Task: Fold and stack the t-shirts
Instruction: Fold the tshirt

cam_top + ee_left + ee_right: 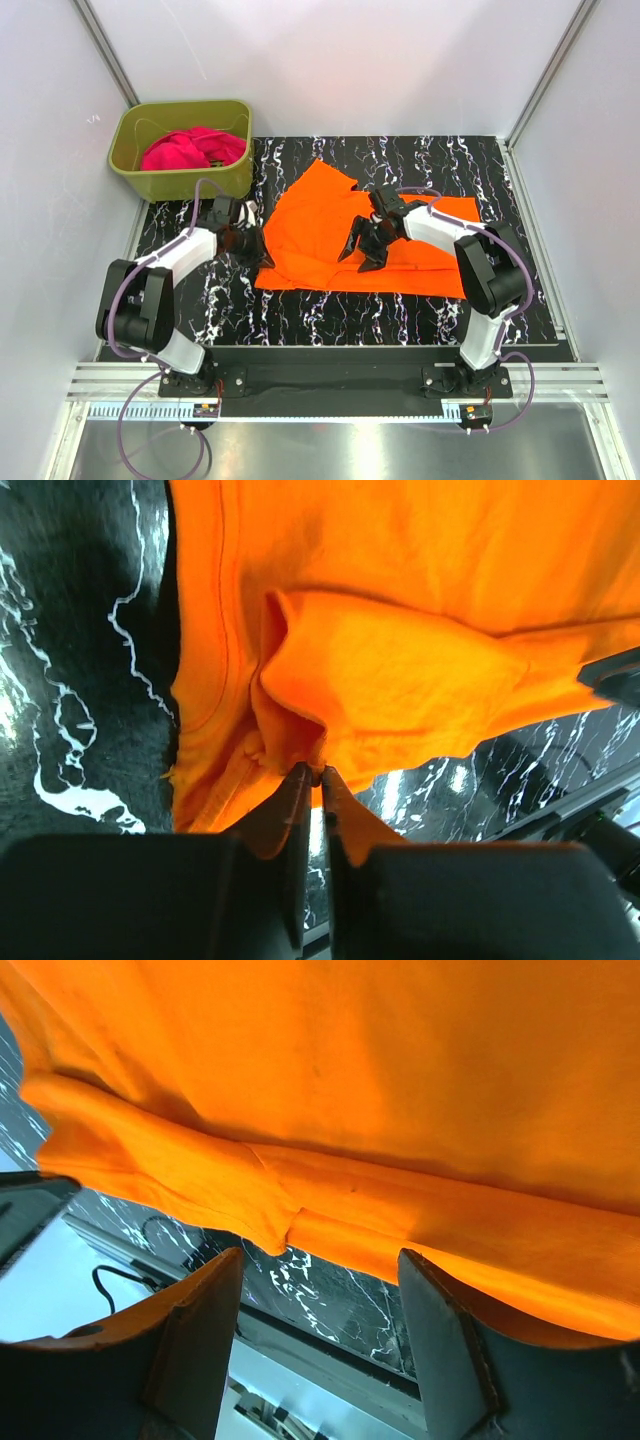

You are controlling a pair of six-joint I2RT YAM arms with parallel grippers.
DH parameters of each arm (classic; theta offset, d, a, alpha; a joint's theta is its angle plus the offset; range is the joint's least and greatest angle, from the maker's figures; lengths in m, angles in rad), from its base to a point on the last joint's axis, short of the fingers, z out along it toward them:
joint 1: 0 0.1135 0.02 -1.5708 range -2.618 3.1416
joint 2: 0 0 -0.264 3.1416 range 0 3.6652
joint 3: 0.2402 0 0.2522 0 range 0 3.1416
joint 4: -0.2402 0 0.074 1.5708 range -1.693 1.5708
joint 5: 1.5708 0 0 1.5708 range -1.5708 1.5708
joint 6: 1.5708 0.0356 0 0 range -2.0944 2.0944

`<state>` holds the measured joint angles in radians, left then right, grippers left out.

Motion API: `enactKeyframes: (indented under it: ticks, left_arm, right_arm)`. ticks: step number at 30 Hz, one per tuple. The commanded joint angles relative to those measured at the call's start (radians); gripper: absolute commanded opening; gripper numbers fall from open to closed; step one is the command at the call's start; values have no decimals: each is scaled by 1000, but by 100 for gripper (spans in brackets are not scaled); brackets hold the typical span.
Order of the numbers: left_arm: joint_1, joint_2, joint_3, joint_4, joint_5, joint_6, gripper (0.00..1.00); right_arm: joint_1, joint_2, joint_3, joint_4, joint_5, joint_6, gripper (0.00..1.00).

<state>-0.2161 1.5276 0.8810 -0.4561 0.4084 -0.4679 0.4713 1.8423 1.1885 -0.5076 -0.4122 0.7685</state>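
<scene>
So my left end effector (252, 243) sits at the left edge of the orange shirt (330, 225), jaws pinched together on a little fold of it. My right end effector (362, 252) hangs wide open over the shirt's middle, gripping nothing. The shirt lies mid-frame on the worktop (300, 320), long side running left to right, so it spreads rightward from my left grip. Count: two shirts, with the pink shirt (190, 150) bunched in the one green tub (130, 130), upper left.
</scene>
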Motion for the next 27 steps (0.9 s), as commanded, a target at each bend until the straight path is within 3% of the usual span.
enactKeyframes:
  ticks: [1,3,8,12,18,23,27]
  left_arm:
    - [-3,-7,73,17,-7,18,9]
    - [-2,-10,81,17,-2,6,0]
    - [-3,19,139,34,3,-20,0]
    - [-2,135,236,86,21,-37,0]
    - [3,235,412,73,12,-20,28]
    - [1,120,354,34,-17,-12,57]
    - [4,-3,224,-18,-52,34,53]
  right_arm:
    - [21,8,39,21,-25,11,70]
    - [21,6,33,23,-25,11,70]
    - [21,8,33,23,-28,17,69]
    - [21,-15,43,20,-13,12,70]
    - [21,-12,74,14,-14,9,70]
    - [24,-5,68,15,-22,-11,70]
    - [75,5,91,14,10,-72,63]
